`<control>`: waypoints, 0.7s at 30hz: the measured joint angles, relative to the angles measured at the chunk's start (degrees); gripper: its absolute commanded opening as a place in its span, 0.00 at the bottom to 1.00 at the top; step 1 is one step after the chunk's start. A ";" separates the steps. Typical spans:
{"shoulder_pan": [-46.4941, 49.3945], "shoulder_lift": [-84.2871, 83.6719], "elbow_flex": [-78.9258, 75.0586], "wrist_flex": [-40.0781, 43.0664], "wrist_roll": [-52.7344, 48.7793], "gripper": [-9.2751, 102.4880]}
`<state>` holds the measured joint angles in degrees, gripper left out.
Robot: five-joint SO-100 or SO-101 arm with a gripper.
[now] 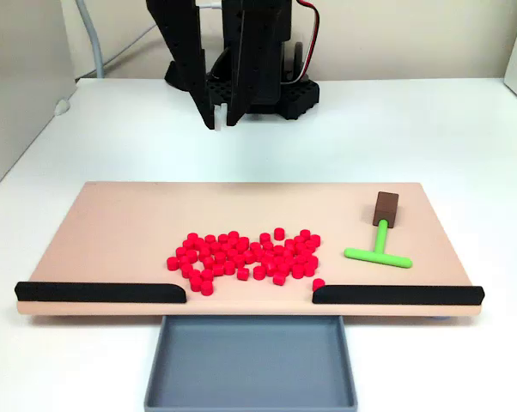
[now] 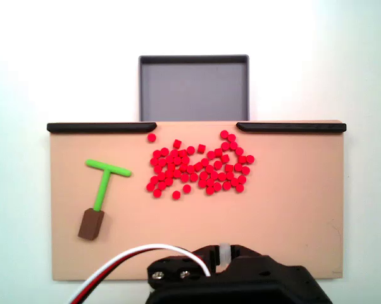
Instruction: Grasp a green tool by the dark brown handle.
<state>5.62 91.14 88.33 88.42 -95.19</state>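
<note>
One green tool [image 1: 378, 248] lies flat on the beige board [image 1: 112, 232], well apart from the fingers [image 1: 222, 120], which hang above the white worktop [image 1: 413, 129] behind the board's far edge. In the fixed view from the front, the tool is at the right part of the board and the fingers are left of centre, so the tool lies to the right and nearer to the camera from the fingers. The dark brown handle [image 1: 386, 207] is the end of the tool that points toward the arm's side; the crossbar is at the other end, toward the black strip [image 1: 396, 294]. The long axis of the stem runs almost from the far edge to the near edge, a little tilted. The red pellets [image 1: 246, 255] are a heap in the middle, beside the tool but not touching it. The fingers hold nothing; they seem only narrowly parted, but they are dark and I cannot tell this surely. In the other fixed view the handle [image 2: 91, 223] is at the lower left.
</note>
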 measured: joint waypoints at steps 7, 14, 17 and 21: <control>-1.14 -2.64 -0.09 -0.26 1.93 0.08; -1.14 -2.64 -0.09 -0.18 2.29 0.08; -1.14 -2.64 -0.09 -0.18 2.29 0.08; -1.14 -2.64 -0.09 -0.18 2.29 0.08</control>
<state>4.48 88.51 88.24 88.24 -92.90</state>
